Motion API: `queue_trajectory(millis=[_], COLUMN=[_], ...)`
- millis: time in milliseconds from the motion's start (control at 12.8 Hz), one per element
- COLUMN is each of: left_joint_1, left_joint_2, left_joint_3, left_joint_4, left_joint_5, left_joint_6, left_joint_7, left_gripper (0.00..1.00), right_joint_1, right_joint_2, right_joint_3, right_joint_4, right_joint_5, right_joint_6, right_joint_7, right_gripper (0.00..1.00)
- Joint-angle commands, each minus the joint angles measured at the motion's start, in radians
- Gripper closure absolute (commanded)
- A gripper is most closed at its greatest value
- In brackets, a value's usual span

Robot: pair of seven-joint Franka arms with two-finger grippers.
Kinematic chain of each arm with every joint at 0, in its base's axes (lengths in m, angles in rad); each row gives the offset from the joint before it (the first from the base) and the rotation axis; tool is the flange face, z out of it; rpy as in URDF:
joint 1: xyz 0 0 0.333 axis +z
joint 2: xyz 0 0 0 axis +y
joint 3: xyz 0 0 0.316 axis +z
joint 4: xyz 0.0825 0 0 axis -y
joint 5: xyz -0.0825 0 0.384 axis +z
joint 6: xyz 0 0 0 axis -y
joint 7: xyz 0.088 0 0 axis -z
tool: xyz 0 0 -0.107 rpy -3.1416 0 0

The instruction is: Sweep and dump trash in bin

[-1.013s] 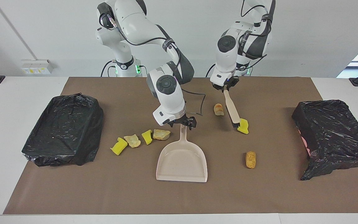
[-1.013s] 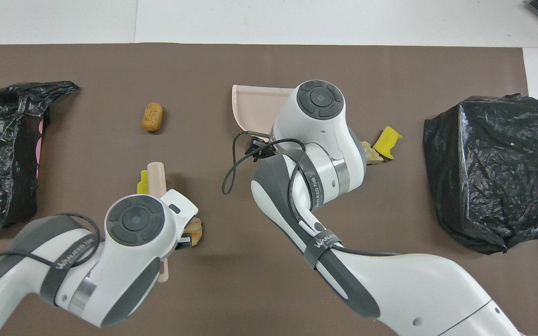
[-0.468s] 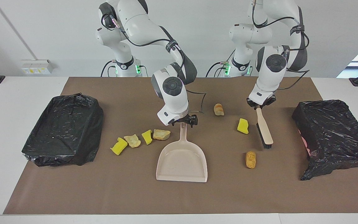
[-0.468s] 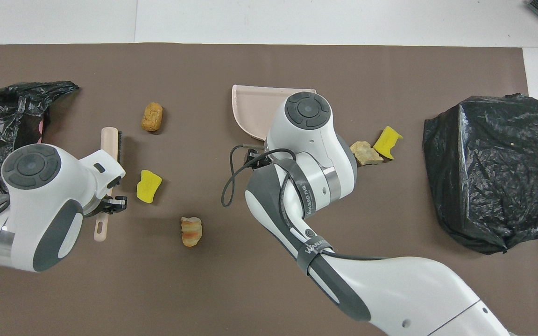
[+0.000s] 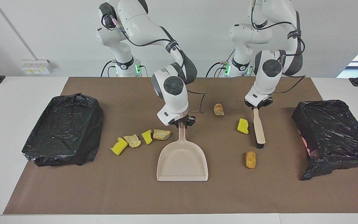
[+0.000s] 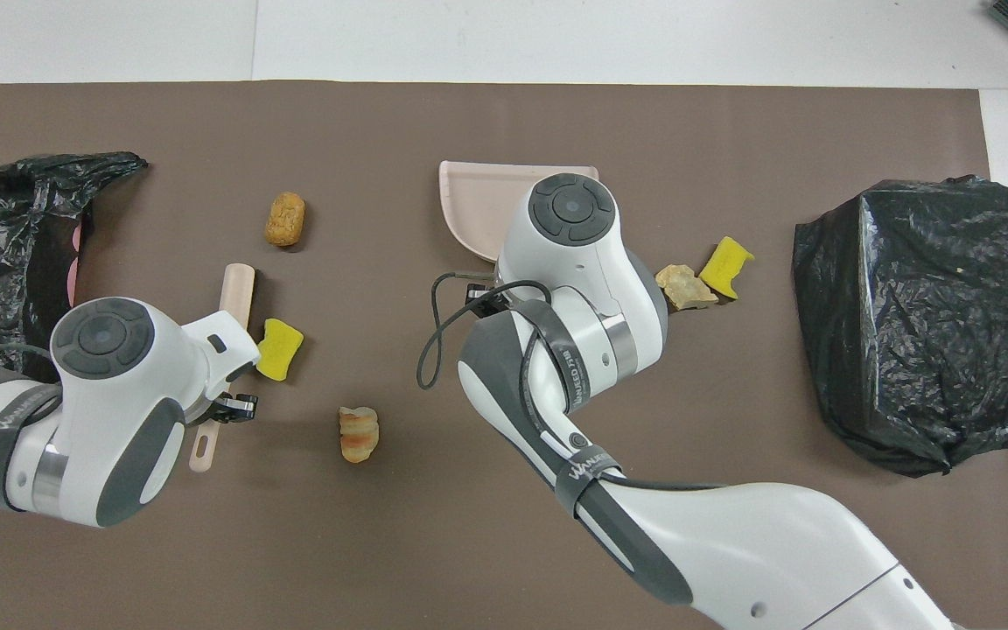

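My right gripper (image 5: 182,122) is shut on the handle of the beige dustpan (image 5: 182,161), which lies flat mid-table; the pan also shows in the overhead view (image 6: 473,197). My left gripper (image 5: 256,105) is shut on the beige brush (image 5: 259,127), bristles down on the mat. A yellow sponge chunk (image 5: 243,126) lies just beside the brush, toward the dustpan. A tan lump (image 5: 218,109) lies nearer the robots, an orange lump (image 5: 250,159) farther. Two yellow and two tan chunks (image 5: 140,139) lie in a row beside the pan, toward the right arm's end.
A bin lined with a black bag (image 5: 64,129) stands at the right arm's end of the brown mat. Another black-bagged bin (image 5: 334,133) stands at the left arm's end. A black cable (image 5: 201,104) loops from the right wrist.
The left arm swung the brush off the yellow sponge toward its own end, then back close beside it. The right gripper's fingers closed in on the dustpan handle; the pan shifted slightly.
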Motion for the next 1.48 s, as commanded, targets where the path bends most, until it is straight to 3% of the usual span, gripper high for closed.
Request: queue_trajectory(millis=[0, 234, 468, 702, 1091, 1403], left_joint_1=[-0.076, -0.161, -0.201, -0.183, -0.022, 0.090], left_joint_2=[-0.065, -0.068, -0.057, -0.032, 0.097, 0.312], left_joint_3=[0.005, 0.004, 0.004, 0.013, 0.014, 0.014], left_joint_4=[-0.071, -0.060, 0.036, 0.128, 0.292, 0.547], left_joint_5=[0.006, -0.082, -0.099, -0.099, -0.039, -0.008], left_joint_6=[0.013, -0.039, -0.160, -0.187, -0.159, -0.144], left_joint_7=[0.008, 0.008, 0.010, 0.062, 0.337, 0.537], left_gripper=[1.00, 1.00, 1.00, 1.00, 1.00, 1.00], right_joint_1=[0.013, 0.009, -0.037, -0.097, -0.106, -0.091], right_joint_2=[-0.008, -0.027, -0.080, -0.158, -0.290, -0.350], right_joint_3=[-0.001, 0.005, 0.011, 0.011, 0.008, 0.008], right_joint_4=[-0.005, -0.005, -0.018, -0.058, -0.259, -0.388], right_joint_5=[-0.063, -0.100, -0.037, -0.032, -0.036, -0.054], right_joint_6=[0.006, 0.003, -0.038, -0.153, -0.180, -0.088], right_joint_7=[0.000, -0.062, -0.381, -0.729, -1.143, -1.364], right_gripper=[1.00, 1.00, 1.00, 1.00, 1.00, 1.00])
